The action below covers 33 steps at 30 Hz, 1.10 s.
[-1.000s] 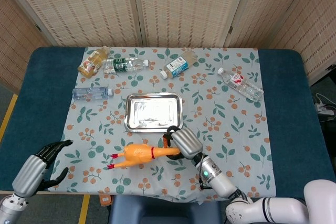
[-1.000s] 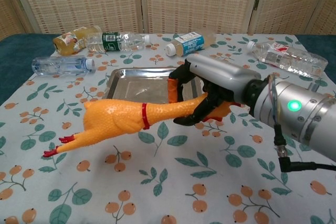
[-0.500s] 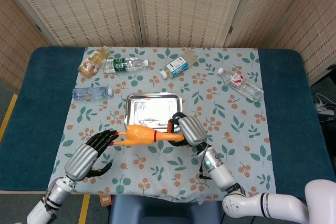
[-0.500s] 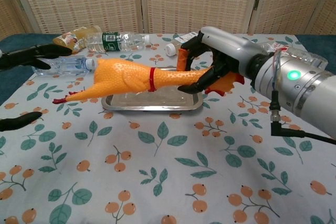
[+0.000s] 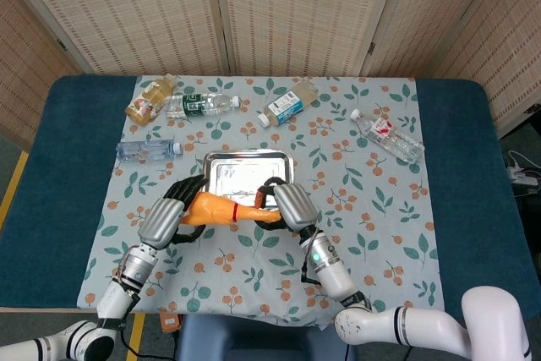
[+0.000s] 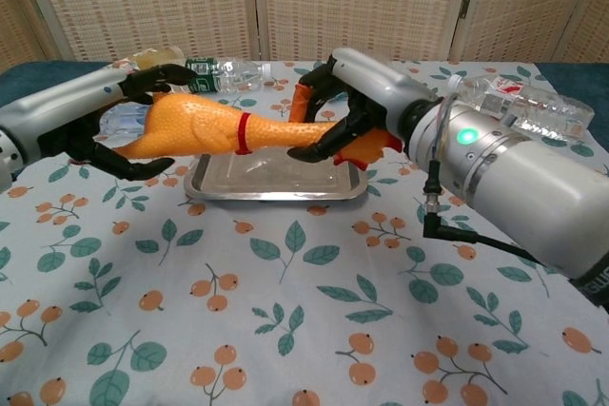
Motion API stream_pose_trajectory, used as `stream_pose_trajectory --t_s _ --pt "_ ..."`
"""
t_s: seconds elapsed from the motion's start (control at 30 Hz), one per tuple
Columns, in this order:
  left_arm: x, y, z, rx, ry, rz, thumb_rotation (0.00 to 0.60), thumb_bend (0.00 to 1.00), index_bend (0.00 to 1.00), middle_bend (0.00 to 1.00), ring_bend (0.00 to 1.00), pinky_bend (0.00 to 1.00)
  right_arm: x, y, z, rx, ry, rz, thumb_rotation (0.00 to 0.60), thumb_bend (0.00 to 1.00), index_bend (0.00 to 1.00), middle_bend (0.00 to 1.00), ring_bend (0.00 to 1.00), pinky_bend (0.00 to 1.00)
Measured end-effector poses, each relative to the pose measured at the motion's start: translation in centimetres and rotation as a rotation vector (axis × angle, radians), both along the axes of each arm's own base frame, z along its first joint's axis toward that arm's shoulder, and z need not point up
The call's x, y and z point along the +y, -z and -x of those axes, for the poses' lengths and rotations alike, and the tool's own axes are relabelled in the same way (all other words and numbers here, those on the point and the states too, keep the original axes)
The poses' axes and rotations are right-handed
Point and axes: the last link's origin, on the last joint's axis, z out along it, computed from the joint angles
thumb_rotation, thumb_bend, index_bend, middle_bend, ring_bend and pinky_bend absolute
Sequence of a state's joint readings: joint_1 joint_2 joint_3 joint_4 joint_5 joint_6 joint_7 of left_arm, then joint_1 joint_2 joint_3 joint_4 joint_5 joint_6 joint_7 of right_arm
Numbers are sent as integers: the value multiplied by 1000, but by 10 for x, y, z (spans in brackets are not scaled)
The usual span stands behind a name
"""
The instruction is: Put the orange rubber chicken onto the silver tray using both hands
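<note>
The rubber chicken (image 6: 214, 127) is held in the air, lying level just above the near edge of the tray (image 6: 276, 183). The left hand (image 6: 105, 125) is open around its fat body, fingers (image 6: 152, 78) not yet closed on it. The right hand (image 6: 347, 111) grips the thin neck end. Judged light, soft and springy: the long neck is likely to bend, so support at both ends suits it. Avoid hard squeezing; the smooth skin may slip

Glossy rubber chicken (image 6: 219, 128), shiny metal tray (image 6: 276, 181), matt printed cloth (image 6: 304, 311), clear plastic bottles (image 5: 149, 150).
</note>
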State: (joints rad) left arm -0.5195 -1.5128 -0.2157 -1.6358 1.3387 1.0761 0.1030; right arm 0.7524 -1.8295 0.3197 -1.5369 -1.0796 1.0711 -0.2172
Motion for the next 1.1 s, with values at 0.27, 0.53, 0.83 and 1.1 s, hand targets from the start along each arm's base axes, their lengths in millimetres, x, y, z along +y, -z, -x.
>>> stream_pose_trajectory --t_s 0.27,0.53,0.83,1.1 --pt "13 4 -7 30 3 -10 600 353 0 0 0 103 0 8 -13 -35 6 -12 600 311 941 559 726 1000" --pt "19 6 -4 109 -10 -30 600 748 589 562 536 560 -1 -1 -16 -45 13 -5 600 311 941 560 726 1000" --pt "19 9 -4 185 -24 -40 600 958 847 887 856 967 -3 -8 -12 -43 29 2 600 310 941 560 727 1000" --pt "14 9 -12 130 -11 -121 600 997 865 952 920 1000 -1 -9 -11 -31 30 -7 600 311 941 560 727 1000"
